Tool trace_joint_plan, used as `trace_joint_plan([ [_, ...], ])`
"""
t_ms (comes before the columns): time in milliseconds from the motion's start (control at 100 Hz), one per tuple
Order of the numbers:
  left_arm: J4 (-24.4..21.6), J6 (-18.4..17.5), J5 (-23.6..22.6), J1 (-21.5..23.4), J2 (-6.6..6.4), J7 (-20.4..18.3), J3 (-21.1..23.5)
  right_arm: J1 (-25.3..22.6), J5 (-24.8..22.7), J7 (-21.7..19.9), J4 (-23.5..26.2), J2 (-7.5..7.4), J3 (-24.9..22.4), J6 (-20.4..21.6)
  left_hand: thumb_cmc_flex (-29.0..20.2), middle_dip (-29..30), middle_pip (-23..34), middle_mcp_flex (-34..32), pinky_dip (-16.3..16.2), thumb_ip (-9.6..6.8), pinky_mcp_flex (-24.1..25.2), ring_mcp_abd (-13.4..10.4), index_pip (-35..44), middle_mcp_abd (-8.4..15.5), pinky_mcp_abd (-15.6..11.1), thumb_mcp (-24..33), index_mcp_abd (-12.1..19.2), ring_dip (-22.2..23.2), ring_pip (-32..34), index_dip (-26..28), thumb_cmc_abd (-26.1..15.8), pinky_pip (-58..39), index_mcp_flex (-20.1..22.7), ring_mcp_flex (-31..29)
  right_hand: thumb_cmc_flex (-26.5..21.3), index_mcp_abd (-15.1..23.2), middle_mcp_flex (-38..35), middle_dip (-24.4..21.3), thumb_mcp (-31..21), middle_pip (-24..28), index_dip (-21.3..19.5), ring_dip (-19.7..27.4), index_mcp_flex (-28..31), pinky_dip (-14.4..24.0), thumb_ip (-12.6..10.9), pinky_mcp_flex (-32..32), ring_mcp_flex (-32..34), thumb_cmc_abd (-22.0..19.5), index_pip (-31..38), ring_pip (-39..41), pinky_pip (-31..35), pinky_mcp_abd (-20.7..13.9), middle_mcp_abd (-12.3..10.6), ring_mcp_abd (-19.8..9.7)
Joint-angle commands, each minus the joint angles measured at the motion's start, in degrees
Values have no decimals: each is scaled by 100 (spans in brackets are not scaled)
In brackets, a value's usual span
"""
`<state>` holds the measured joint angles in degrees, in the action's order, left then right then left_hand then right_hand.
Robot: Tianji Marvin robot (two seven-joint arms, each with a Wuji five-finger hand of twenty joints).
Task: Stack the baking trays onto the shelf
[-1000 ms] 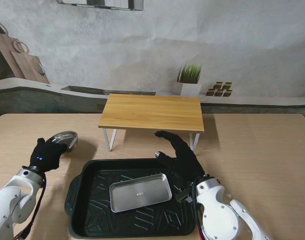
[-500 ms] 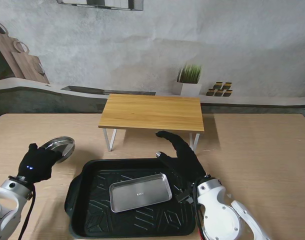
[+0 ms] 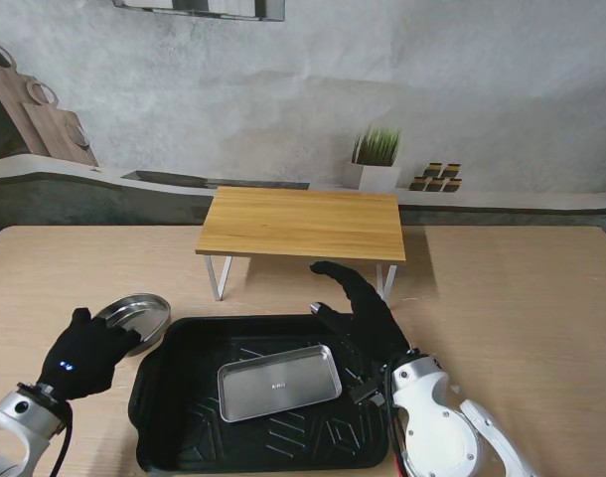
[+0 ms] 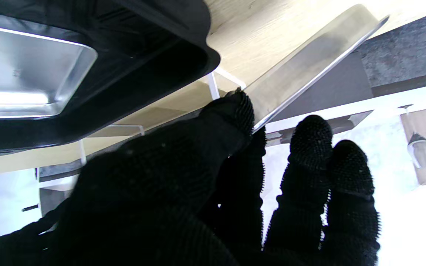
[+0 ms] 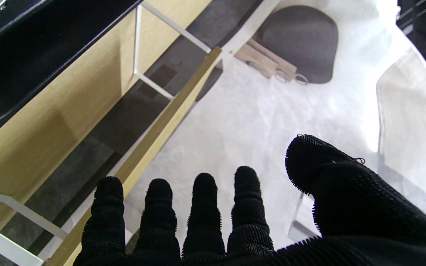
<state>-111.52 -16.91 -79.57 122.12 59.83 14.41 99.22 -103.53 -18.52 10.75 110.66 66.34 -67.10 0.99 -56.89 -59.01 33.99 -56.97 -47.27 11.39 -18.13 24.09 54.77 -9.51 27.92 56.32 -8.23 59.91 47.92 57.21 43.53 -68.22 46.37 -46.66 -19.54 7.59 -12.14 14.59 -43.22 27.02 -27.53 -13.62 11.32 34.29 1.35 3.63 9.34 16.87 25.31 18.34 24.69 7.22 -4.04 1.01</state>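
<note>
stand view showed the left robot hand (image 3: 84,356) pinching the near rim of a small round metal tray (image 3: 134,310), which sat tilted just left of the big black tray (image 3: 154,383) on the table (image 3: 522,298). left wrist view confirmed it: thumb (image 4: 231,114) pressed on the tray's thin edge, the other fingers behind it, the pan (image 4: 309,62) slanting away from the palm. inside the black tray lay a rectangular steel baking tray (image 3: 279,382), flat, near its middle (its shiny corner also showed in the left wrist view). the right robot hand (image 3: 361,310) hovered over the black tray's far right corner, fingers spread and holding nothing, with four fingertips (image 5: 203,184) fanned in its wrist view. the wooden shelf (image 3: 301,223) stood farther from me, on white legs, its top bare of trays.
</note>
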Motion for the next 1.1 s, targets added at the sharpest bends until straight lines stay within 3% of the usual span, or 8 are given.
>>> trace_joint_plan([
  [0, -251, -20, -42, 161, 33, -64, -17, -52, 21, -82, 48, 41, -2, 22, -207, -358, 1456, -912, -110, -462, -50, 174, 1061, -161, 48, 849, 449, 131, 121, 416, -517, -379, 779, -190, 55, -46, 116, 19, -9, 74, 115, -1, -184, 26, -201, 21, -174, -215, 38, 15, -3, -151, -175, -262],
  [320, -1098, 656, -178, 732, 91, -398, -474, -113, 46, -34, 95, 52, -76, 44, -169, -332, 1477, -954, -154, -582, -87, 229, 1034, -228, 115, 972, 391, 138, 154, 426, -493, -415, 780, -259, 49, -57, 108, 15, -7, 62, 129, -1, -183, 26, -201, 26, -173, -207, 41, 14, -1, -152, -173, -266],
  [460, -1377, 731, -325, 856, 76, -552, -699, -128, 73, -9, 116, 61, -107, 35, -157, -329, 1479, -943, -170, -615, -85, 204, 1025, -216, 115, 965, 396, 138, 152, 433, -512, -421, 764, -247, 47, -56, 101, 18, -9, 67, 133, -1, -172, 26, -201, 24, -169, -204, 48, 15, -2, -151, -181, -272],
  [820, -1405, 994, -442, 192, -10, -1178, -1705, -180, 128, 33, 162, 76, -196, 14, -160, -329, 1502, -938, -210, -650, -81, 211, 1014, -226, 113, 964, 383, 150, 162, 484, -507, -431, 759, -253, 46, -56, 109, 19, -9, 67, 146, 2, -177, 26, -198, 25, -173, -196, 55, 8, -2, -152, -175, -263],
  [1090, -1453, 1273, -567, -39, -48, -1621, -2293, -260, 148, 82, 223, 87, -265, 10, -145, -321, 1527, -944, -237, -676, -95, 217, 1016, -238, 113, 993, 380, 152, 194, 503, -510, -452, 740, -273, 36, -60, 106, 20, -17, 68, 153, 4, -171, 27, -197, 21, -172, -187, 62, 5, -5, -147, -174, -261],
])
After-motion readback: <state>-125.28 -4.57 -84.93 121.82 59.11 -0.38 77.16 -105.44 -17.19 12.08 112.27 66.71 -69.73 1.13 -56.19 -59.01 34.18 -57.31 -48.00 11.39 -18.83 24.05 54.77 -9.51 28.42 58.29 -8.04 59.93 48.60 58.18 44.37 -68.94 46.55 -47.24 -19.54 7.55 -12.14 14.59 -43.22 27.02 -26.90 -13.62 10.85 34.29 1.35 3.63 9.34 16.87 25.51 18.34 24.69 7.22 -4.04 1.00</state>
